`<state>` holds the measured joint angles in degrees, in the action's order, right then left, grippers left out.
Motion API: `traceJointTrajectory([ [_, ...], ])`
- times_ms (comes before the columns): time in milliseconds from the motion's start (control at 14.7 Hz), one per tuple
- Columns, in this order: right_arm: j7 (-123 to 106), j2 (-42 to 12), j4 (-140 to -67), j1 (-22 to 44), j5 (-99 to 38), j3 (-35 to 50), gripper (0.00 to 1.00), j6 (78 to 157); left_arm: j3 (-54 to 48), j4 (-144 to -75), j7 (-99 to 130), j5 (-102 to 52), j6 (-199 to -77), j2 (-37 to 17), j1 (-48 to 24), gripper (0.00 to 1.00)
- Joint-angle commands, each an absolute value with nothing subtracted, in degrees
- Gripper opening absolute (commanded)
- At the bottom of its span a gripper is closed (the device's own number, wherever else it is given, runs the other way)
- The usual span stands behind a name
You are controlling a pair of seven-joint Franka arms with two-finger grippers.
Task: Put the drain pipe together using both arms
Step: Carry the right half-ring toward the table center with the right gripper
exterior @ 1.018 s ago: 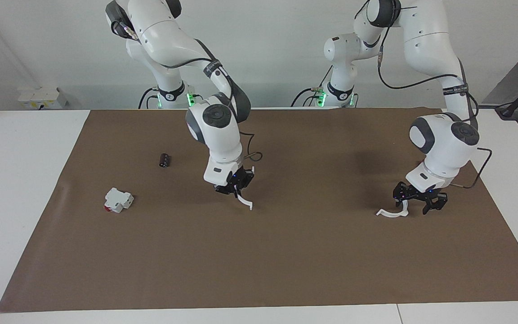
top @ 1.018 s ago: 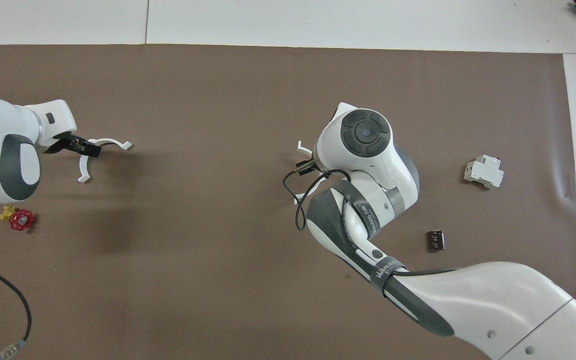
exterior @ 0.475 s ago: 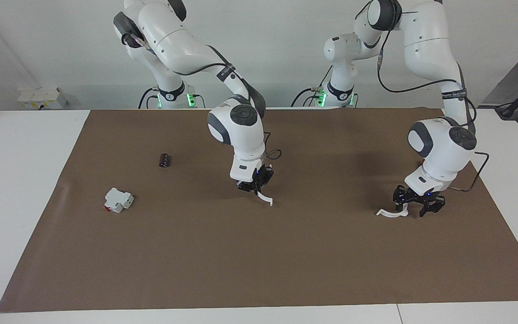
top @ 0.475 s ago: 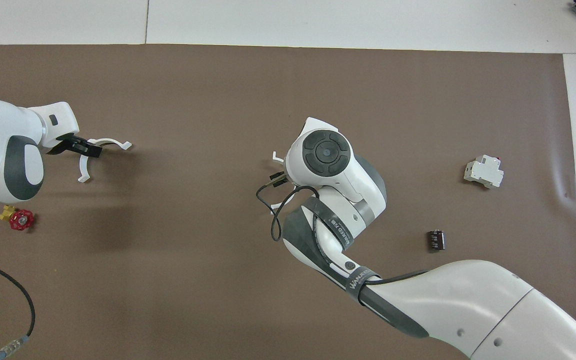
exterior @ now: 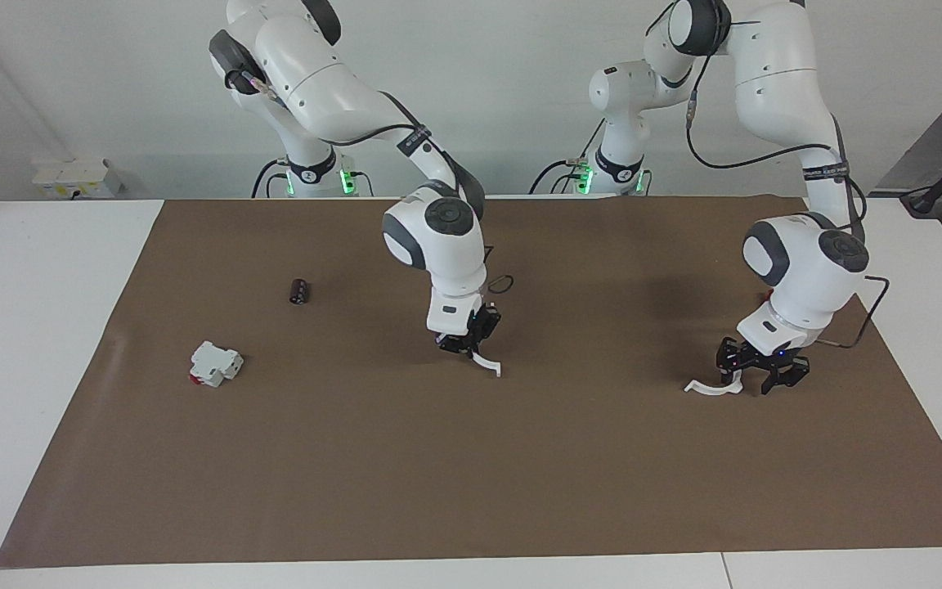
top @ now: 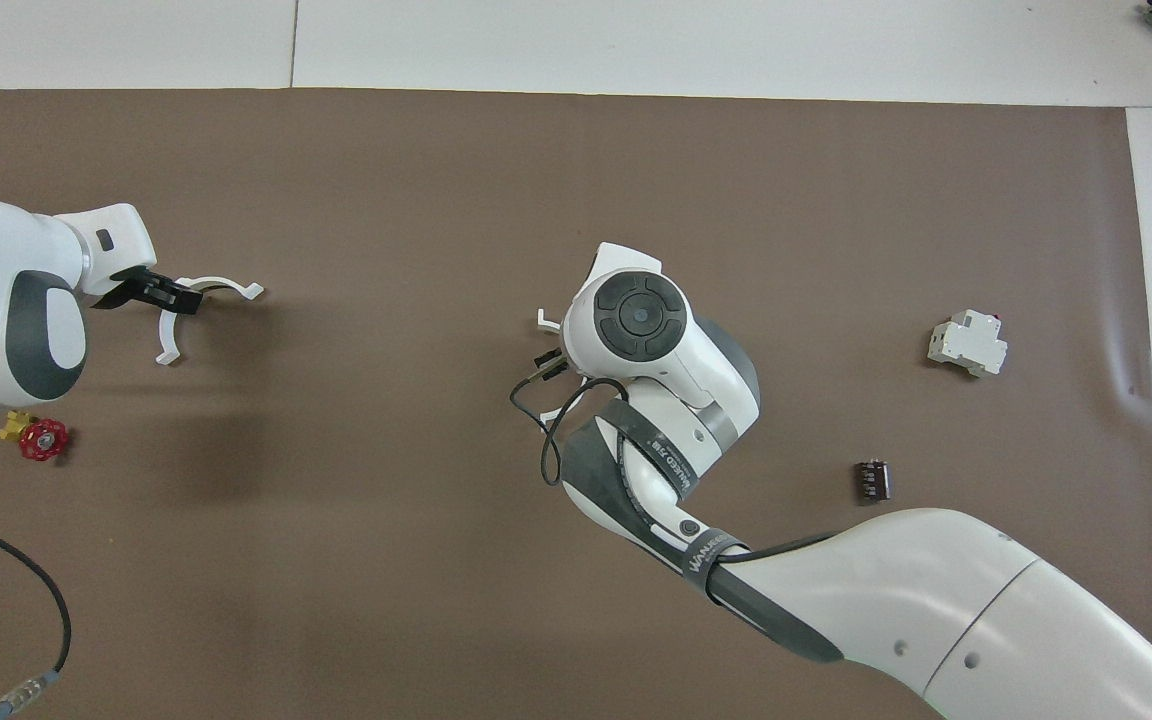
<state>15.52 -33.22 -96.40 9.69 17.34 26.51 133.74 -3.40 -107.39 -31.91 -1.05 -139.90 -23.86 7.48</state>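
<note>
The drain pipe is in two white half-ring arcs. My right gripper (exterior: 471, 342) is shut on one arc (exterior: 488, 364) and holds it just above the middle of the brown mat (exterior: 471, 474). In the overhead view the right wrist hides that gripper, and only the two ends of the arc (top: 545, 320) show. The other arc (exterior: 711, 388) lies flat on the mat toward the left arm's end. My left gripper (exterior: 753, 376) is down at the bend of this arc (top: 219, 286), where its tip (top: 176, 296) meets the arc.
A white blocky part with a red end (exterior: 215, 364) and a small dark cylinder (exterior: 299, 291) lie toward the right arm's end of the mat. A red valve handle with a yellow piece (top: 41, 438) lies beside the left arm. A black cable (top: 31, 590) runs nearby.
My right gripper has carried its arc toward the left arm's end of the table. My left gripper has sunk slightly at the other arc, which has not moved.
</note>
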Motion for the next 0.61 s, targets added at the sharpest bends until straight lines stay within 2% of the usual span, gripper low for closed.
traceJointTrajectory([
  [0, 15.11, -33.84, -96.33, 9.23, 19.33, 27.33, 0.00, 134.82, -3.96, -106.79, -36.55, -2.29, -140.98, -24.43, 8.35, 0.76],
  [271, 19.41, -33.75, -96.77, 10.10, 19.95, 27.33, 0.00, 134.82, -3.96, -106.35, -39.37, -2.46, -140.98, -24.61, 8.26, 0.69],
  [407, 20.04, -33.75, -96.94, 10.11, 22.23, 27.33, 0.00, 134.82, -3.96, -106.35, -39.38, -2.46, -140.98, -24.61, 8.26, 0.56],
  [543, 20.04, -33.75, -97.21, 10.11, 22.32, 27.33, 0.00, 134.82, -3.96, -106.43, -39.38, -2.46, -140.98, -24.61, 8.26, 0.36],
])
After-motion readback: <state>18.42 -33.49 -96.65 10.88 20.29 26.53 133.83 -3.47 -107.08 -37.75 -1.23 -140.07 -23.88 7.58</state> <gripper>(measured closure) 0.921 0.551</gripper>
